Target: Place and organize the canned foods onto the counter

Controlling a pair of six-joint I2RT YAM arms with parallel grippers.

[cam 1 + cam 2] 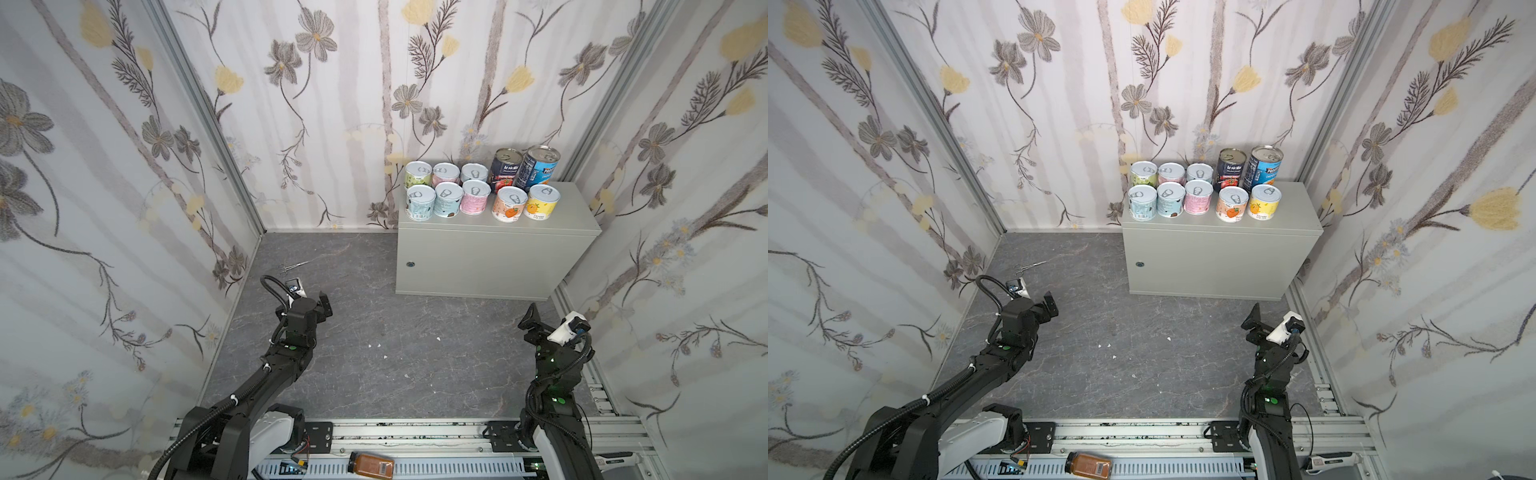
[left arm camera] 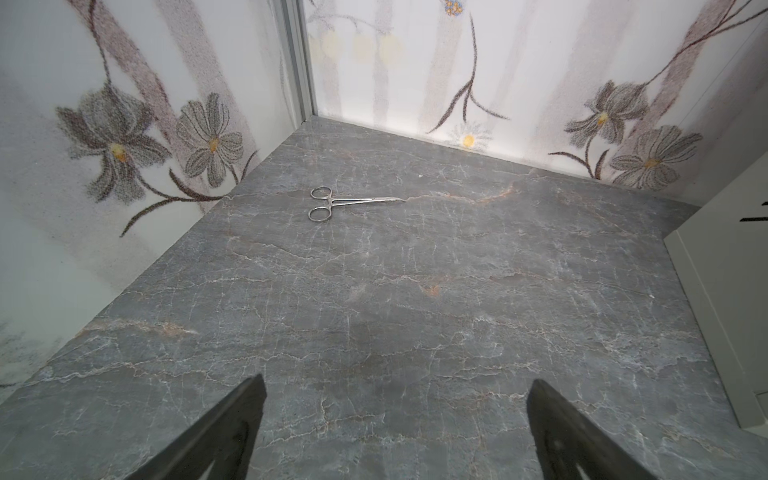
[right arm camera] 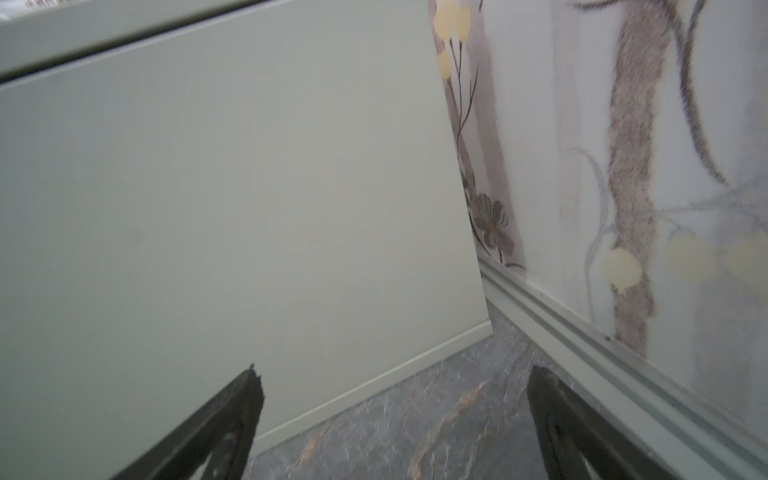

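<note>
The canned foods [image 1: 482,189] stand upright in two rows on top of the counter [image 1: 490,257], seen in both top views; several are short pastel tins. A dark tomato tin [image 1: 505,170] and a blue tin [image 1: 538,168] stand taller at the back right. My left gripper [image 1: 324,305] hovers open over the dark floor, left of the counter, and holds nothing [image 2: 397,380]. My right gripper [image 1: 530,320] is open and empty in front of the counter's right end [image 3: 395,370], facing its grey front [image 3: 208,208].
Steel forceps [image 2: 349,202] lie on the marbled floor near the back left corner [image 1: 295,266]. An amber jar [image 1: 371,463] lies on the rail in front of the arms' bases. Flowered walls close in three sides.
</note>
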